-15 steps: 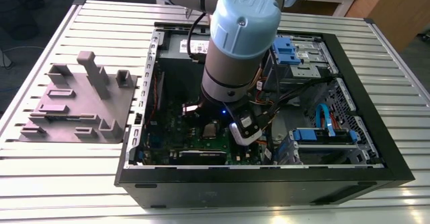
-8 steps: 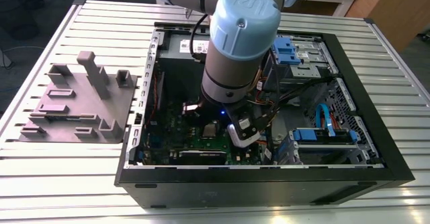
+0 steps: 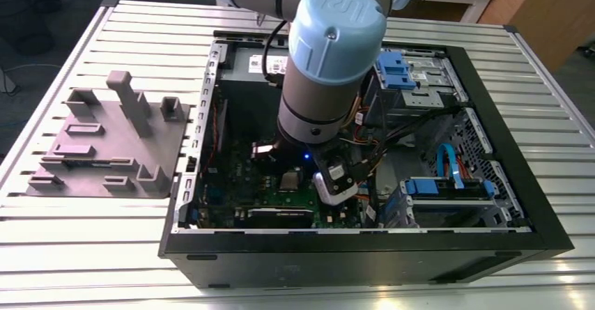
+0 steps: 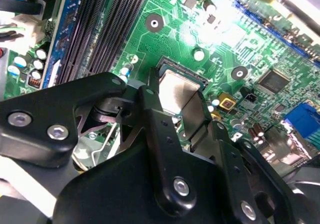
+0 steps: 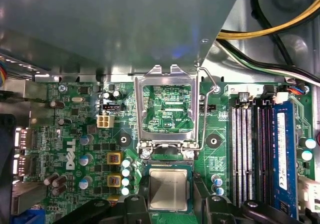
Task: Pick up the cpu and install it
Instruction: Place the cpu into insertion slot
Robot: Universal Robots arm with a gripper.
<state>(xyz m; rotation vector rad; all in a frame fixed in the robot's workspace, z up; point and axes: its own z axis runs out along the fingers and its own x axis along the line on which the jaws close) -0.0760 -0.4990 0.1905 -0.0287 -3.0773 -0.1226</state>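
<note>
Hovered inside the computer case (image 3: pixel 520 205) over the green motherboard (image 5: pixel 75 129), jaws closed on both sides of the cpu (image 5: pixel 169 189) lying in its socket just beside the raised retention frame (image 5: pixel 165 109); risked, probably, bent pins from any skewed seating.

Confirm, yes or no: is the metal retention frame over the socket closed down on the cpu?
No. In the first wrist view the retention frame stands flipped open beyond the socket, leaving the cpu uncovered.
</note>
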